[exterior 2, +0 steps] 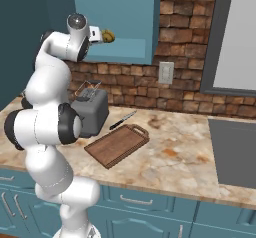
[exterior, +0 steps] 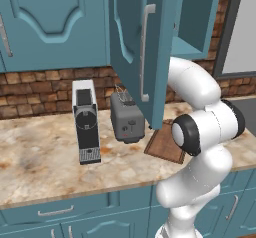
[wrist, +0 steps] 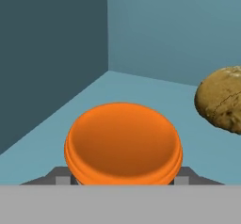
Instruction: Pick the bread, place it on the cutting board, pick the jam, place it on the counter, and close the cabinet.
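- Spanning the scene, the counter [exterior 2: 190,157] carries the cutting board [exterior 2: 116,145], which lies bare, its handle end pointing toward the brick wall, well below and to the right of the gripper.
- Standing open above it, the cabinet [exterior: 137,47] swings its door outward; the arm reaches up from the base and into the lower shelf, forearm raised and wrist turned level toward the cabinet's interior.
- Resting on that shelf, the bread [wrist: 221,100] sits just beside the gripper, to the right in the hand view and slightly farther back; being round, it shows no long axis.
- Sitting between the finger tips in the hand view, the jam [wrist: 123,143] fills the space directly ahead of the gripper [wrist: 123,180].
- Closing in from both sides, the jaws stand narrowed and appear to meet the jar's flanks, so the jam seems gripped; the bread, not the jam, lies off-centre to the hand.
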